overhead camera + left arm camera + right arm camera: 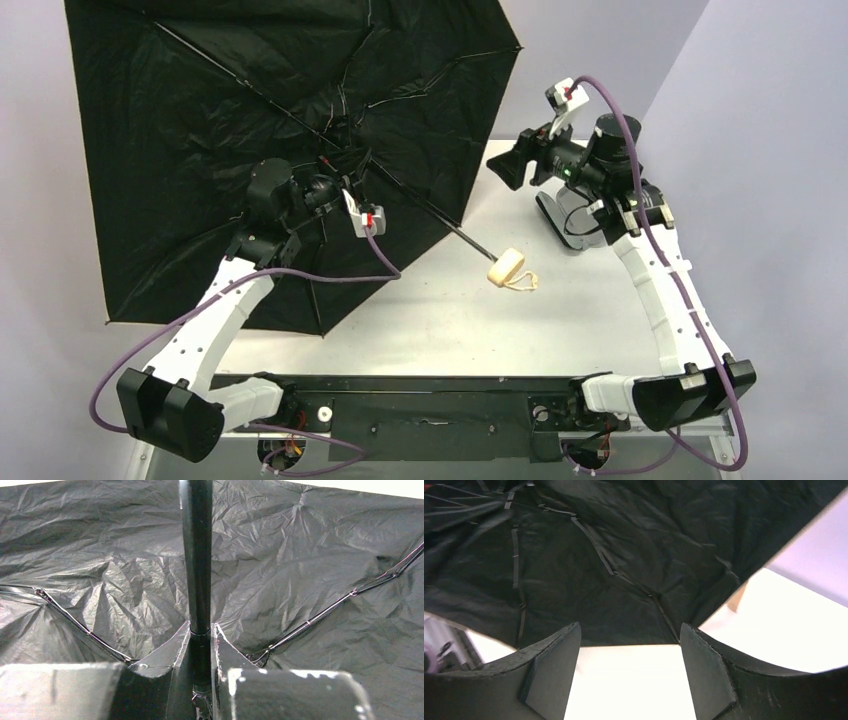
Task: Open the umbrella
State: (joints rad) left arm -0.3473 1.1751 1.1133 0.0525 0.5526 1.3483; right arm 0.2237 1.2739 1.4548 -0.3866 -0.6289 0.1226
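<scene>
One big thing fills most of the overhead view: the umbrella [200, 120], spread wide, black underside facing the cam. It covers the left and far part of the table [600, 320], and its near rim sits low by the left arm [215, 320]. The fabric is wrinkled all over, w/ thin ribs [320, 615] fanning out from the middle.

The right arm [665, 290] reaches up the right side, well clear of the fabric.

Left gripper [330, 188] is in under the canopy, close to where the ribs meet. In the left wrist view, left gripper [201, 630] has its jaws pinched together on the shaft [196, 555], one black finger each side and touching it, w/ the shaft running straight up between them toward the fabric.

Right gripper [505, 165] hangs just beside the canopy's right edge, pointing at it, jaws apart and holding nothing. From its wrist cam, right gripper [629, 645] shows two fingers [554, 665] set wide, bare table between them, the canopy's edge beyond the tips and not touching either one.

From the left jaws the shaft [440, 222] slants down-right out past the rim, clear of both grippers along that stretch.

Its tan handle [505, 267] is up in the air above the table between the two arms, near neither set of jaws, w/ a small strap [527, 283] trailing beside it.
</scene>
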